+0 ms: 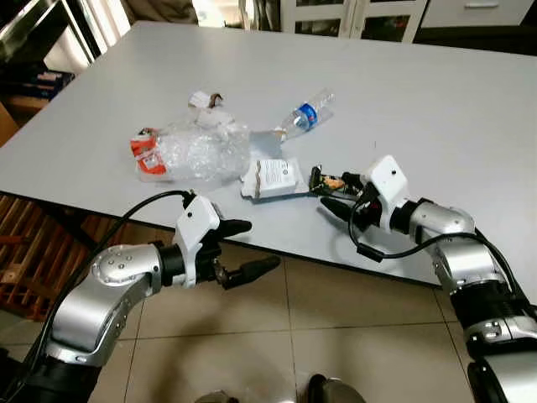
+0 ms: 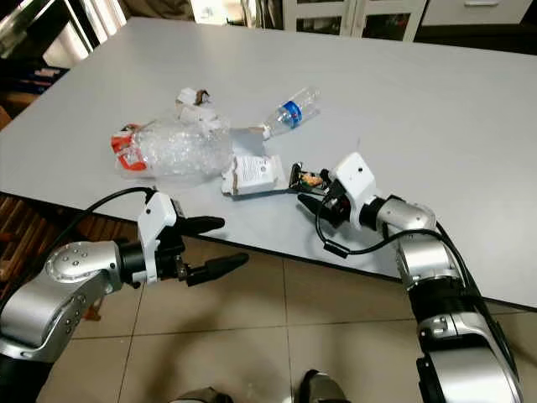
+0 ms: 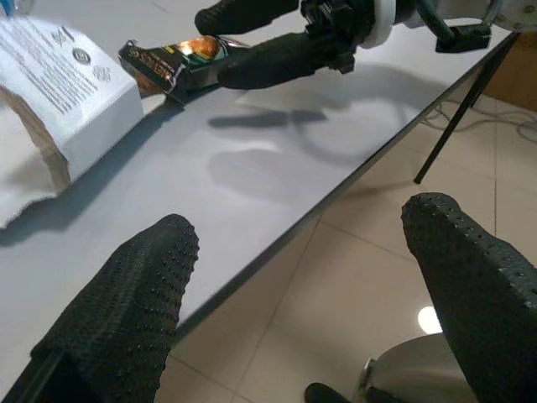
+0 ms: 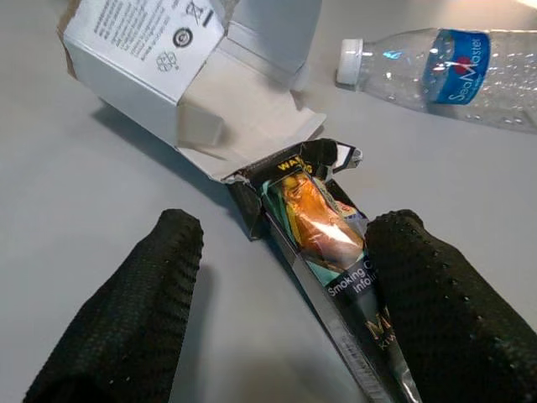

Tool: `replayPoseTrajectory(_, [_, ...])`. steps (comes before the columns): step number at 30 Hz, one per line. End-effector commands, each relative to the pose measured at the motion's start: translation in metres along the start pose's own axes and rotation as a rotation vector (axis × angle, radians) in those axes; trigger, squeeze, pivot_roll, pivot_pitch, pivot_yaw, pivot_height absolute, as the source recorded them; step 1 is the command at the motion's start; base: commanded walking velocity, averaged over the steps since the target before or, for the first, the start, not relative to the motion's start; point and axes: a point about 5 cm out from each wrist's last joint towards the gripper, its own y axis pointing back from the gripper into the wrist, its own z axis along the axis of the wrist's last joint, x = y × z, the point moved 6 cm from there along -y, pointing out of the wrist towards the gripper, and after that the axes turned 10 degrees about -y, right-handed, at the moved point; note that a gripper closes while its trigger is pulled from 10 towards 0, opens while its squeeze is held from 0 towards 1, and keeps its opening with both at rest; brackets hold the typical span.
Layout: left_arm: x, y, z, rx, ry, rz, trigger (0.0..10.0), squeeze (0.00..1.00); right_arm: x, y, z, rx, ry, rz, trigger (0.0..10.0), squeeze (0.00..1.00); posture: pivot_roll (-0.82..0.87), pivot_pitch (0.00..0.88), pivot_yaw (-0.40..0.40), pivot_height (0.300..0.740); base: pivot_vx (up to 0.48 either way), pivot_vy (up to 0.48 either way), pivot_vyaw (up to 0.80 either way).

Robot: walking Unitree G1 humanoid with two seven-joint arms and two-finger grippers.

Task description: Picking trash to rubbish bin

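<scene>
Lying on a grey bench [image 1: 436,109], near its front edge, are several pieces of trash: a crumpled cigarette pack [image 4: 323,231], dark with an orange panel and a partly legible smoking warning; a torn white carton [image 1: 273,178], open but still box-shaped, just beside the pack on the robot's left and touching or nearly touching it; a clear plastic bottle [image 1: 309,112] with a blue label, on its side, farther back; a wad of clear plastic wrap [image 1: 197,151] to the left of the carton; a red-and-white packet [image 1: 147,156] against the wrap's left edge; a small scrap of white packaging [image 1: 204,100] behind the wrap.

Right claw [image 1: 336,192]: at the bench's front edge, fingers spread to either side of the cigarette pack; one finger [image 4: 436,311] lies against the pack's side, the other stands apart; pack not clamped, resting on the bench.

Left claw [image 1: 243,248]: released, fingers parted, held off the bench's front edge above the tiled floor [image 1: 336,327], holding nothing.
</scene>
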Motion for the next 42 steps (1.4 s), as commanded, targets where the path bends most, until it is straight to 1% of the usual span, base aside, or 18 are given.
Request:
replayPoseTrajectory(1, [-0.001,0.004,0.001,0.000,0.005,0.005,10.0,0.00,0.000,0.001,-0.007,0.026,0.002,0.026,10.0,0.00,0.13,0.189,0.051,0.740,0.000,0.000,0.00])
replayPoseTrajectory(5, [-0.002,0.005,0.001,0.003,0.012,0.010,10.0,0.00,-0.002,0.001,-0.013,0.059,0.005,0.053,10.0,0.00,0.14,0.191,0.049,0.740,0.000,0.000,0.00])
replayPoseTrajectory(6, [-0.002,0.005,0.000,0.003,0.013,0.011,10.0,0.00,-0.001,0.002,-0.015,0.067,0.006,0.060,8.5,0.00,0.14,0.190,0.048,0.740,0.000,0.000,0.00])
replayPoseTrajectory(7, [-0.002,0.005,0.000,0.003,0.013,0.011,10.0,0.00,-0.001,0.002,-0.015,0.067,0.006,0.060,8.5,0.00,0.14,0.190,0.048,0.740,0.000,0.000,0.00])
replayPoseTrajectory(8, [-0.003,0.005,0.001,0.002,0.014,0.010,10.0,0.00,-0.002,0.002,-0.018,0.079,-0.002,0.074,0.0,0.00,0.14,0.190,0.048,0.740,0.000,0.000,0.00])
replayPoseTrajectory(19, [-0.004,0.004,0.002,-0.001,0.016,0.017,10.0,0.00,0.002,0.001,-0.025,0.080,-0.018,0.098,0.0,0.00,0.14,0.189,0.046,0.740,0.000,0.000,0.00])
replayPoseTrajectory(28, [-0.003,0.003,0.002,-0.002,0.017,0.018,10.0,0.00,0.001,0.002,-0.026,0.077,-0.018,0.098,0.0,0.00,0.13,0.190,0.048,0.740,0.000,0.000,0.00])
replayPoseTrajectory(38, [-0.004,0.002,0.001,-0.001,0.018,0.021,10.0,0.00,-0.007,0.001,-0.021,0.044,-0.003,0.046,0.0,0.00,0.13,0.190,0.048,0.740,0.000,0.000,0.00])
replayPoseTrajectory(40, [-0.005,0.001,0.002,-0.002,0.018,0.020,10.0,0.00,-0.017,0.000,-0.009,-0.005,0.008,-0.023,0.0,0.00,0.13,0.189,0.049,0.740,0.000,0.000,0.00])
replayPoseTrajectory(42, [-0.005,0.001,0.002,-0.002,0.018,0.020,10.0,0.00,-0.017,0.000,-0.009,-0.005,0.008,-0.023,0.0,0.00,0.13,0.189,0.049,0.740,0.000,0.000,0.00])
